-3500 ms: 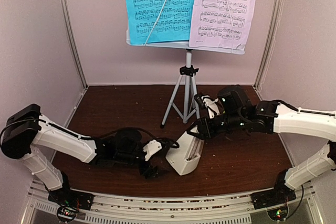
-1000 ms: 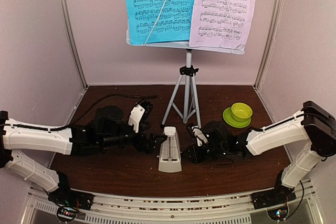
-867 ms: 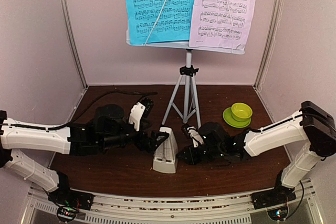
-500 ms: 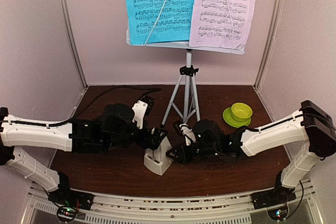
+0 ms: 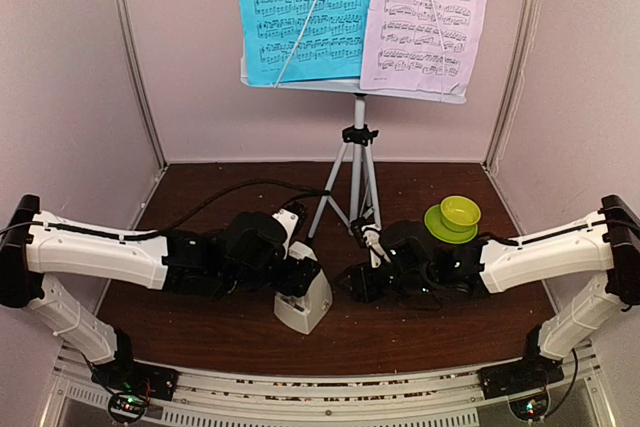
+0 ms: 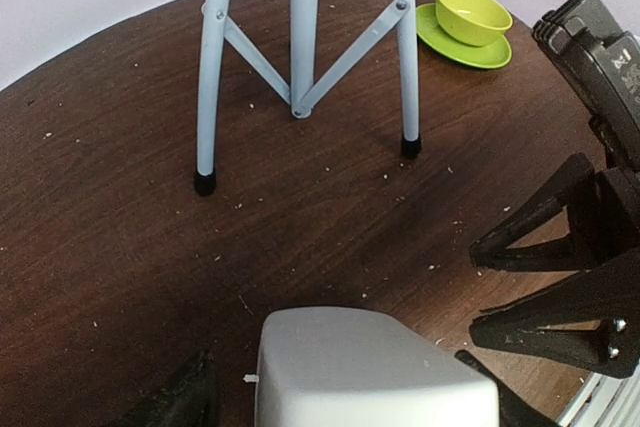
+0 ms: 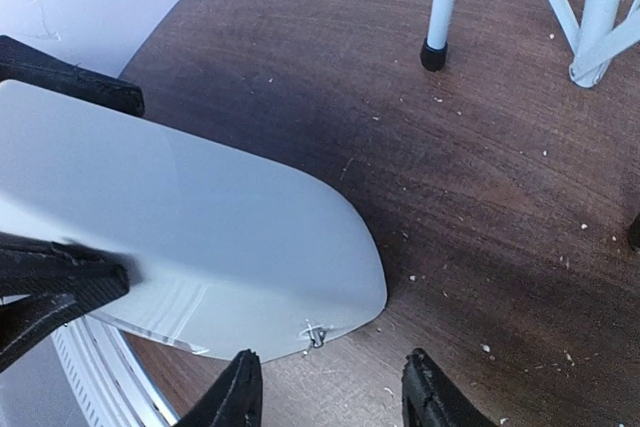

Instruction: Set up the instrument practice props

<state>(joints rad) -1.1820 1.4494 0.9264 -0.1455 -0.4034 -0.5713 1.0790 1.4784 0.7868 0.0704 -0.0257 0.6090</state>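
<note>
The cream metronome (image 5: 305, 299) stands upright on the brown table in front of the tripod legs (image 5: 352, 182). My left gripper (image 5: 297, 275) is closing on the metronome. In the left wrist view its body (image 6: 375, 367) fills the space between my left gripper (image 6: 338, 389) fingers. My right gripper (image 5: 352, 282) is open and empty just right of it. In the right wrist view the metronome (image 7: 200, 237) lies ahead of my right gripper (image 7: 335, 389), outside its jaws. The cyan sheet (image 5: 300, 7) and lilac sheet (image 5: 425, 17) rest on the stand desk (image 5: 350, 88).
A lime-green cup and saucer (image 5: 455, 215) sit at the right, behind my right arm, and also show in the left wrist view (image 6: 470, 19). The tripod feet (image 6: 300, 37) stand just beyond the metronome. Pale walls enclose the table on three sides.
The metronome has shifted left. My left gripper has risen and is closing on it. My right gripper has drawn back a little, off the metronome.
</note>
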